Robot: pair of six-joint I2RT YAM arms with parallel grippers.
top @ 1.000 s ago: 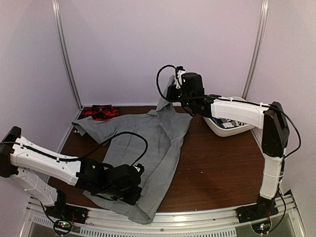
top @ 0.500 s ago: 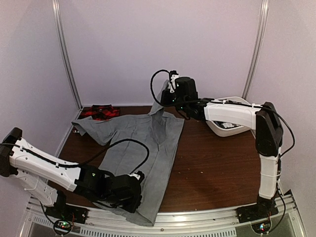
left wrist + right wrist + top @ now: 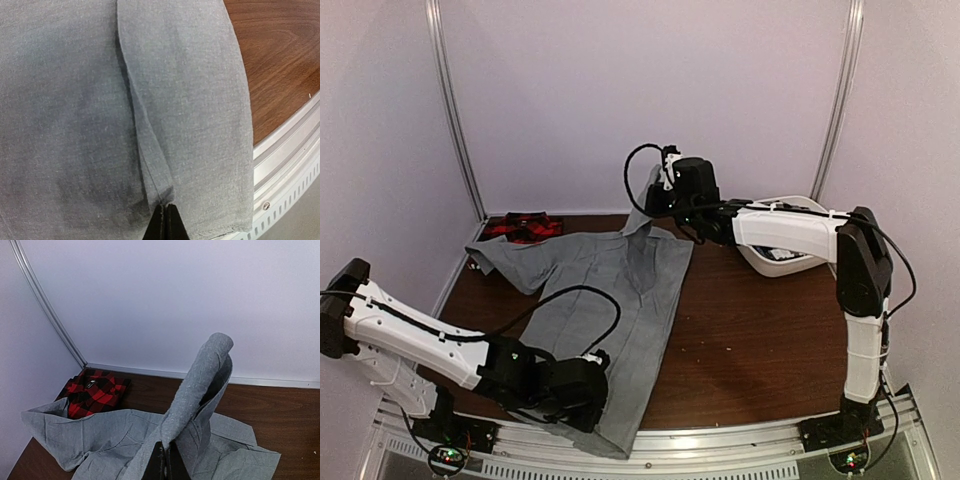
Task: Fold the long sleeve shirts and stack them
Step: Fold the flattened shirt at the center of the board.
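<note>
The light grey long sleeve shirt (image 3: pixel 620 290) lies spread down the left half of the table, its hem at the near edge. My right gripper (image 3: pixel 654 200) is shut on the collar end and holds it raised above the back of the table; in the right wrist view the cloth (image 3: pixel 200 385) rises in a folded peak from the gripper (image 3: pixel 166 446). My left gripper (image 3: pixel 603 392) sits low by the hem, shut on a placket fold of the grey cloth (image 3: pixel 150 140), its tips (image 3: pixel 166 207) pinched together. The red-and-black plaid shirt (image 3: pixel 523 226) lies folded in the back left corner (image 3: pixel 95 390).
A white basin (image 3: pixel 790 262) with items in it stands at the back right, under the right arm. Bare brown tabletop (image 3: pixel 760 340) stretches right of the shirt. The metal front rail (image 3: pixel 287 160) runs close to the hem. Walls enclose the back and sides.
My right gripper has carried the raised collar end leftward, and the shirt's right side has shifted left with it. My left gripper has edged toward the near edge, still pinching the hem.
</note>
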